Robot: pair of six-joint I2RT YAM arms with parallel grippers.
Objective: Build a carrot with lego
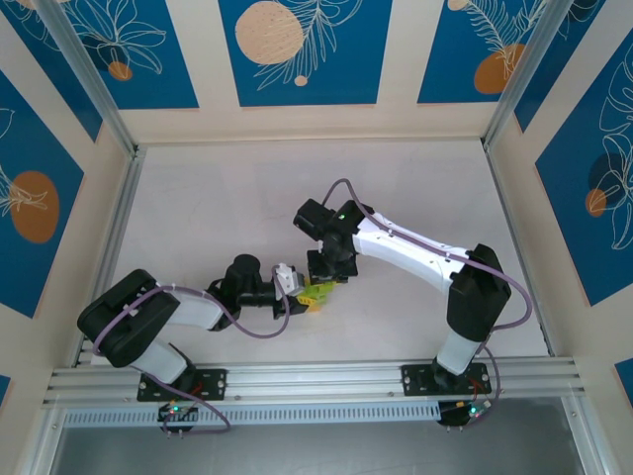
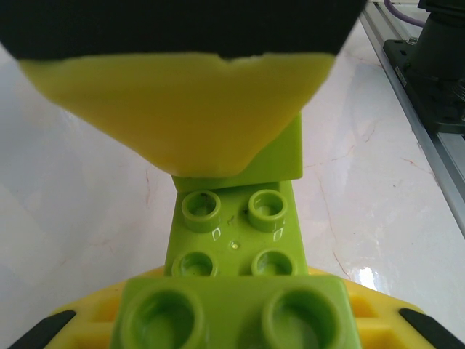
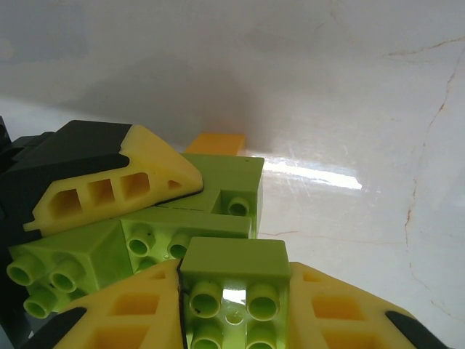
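Observation:
The lego is a cluster of lime-green bricks [image 1: 318, 295] held well above the table between the two arms. My left gripper [image 1: 300, 288] is shut on this cluster; in the left wrist view its yellow fingers [image 2: 80, 327] clamp a green brick [image 2: 232, 309], with a studded plate [image 2: 232, 233] reaching away from it. My right gripper [image 1: 326, 275] is shut on another lime-green brick [image 3: 234, 273], pressed against the cluster [image 3: 145, 243] from above. An orange brick [image 3: 216, 143] peeks out behind the green ones; whether it is joined to them is hidden.
The pale marble table [image 1: 218, 198] spreads round both grippers. An aluminium rail [image 1: 316, 376] with the arm bases runs along the near edge, and the right arm's base [image 2: 436, 58] sits to the right in the left wrist view. Frame posts [image 1: 514, 89] stand at the back corners.

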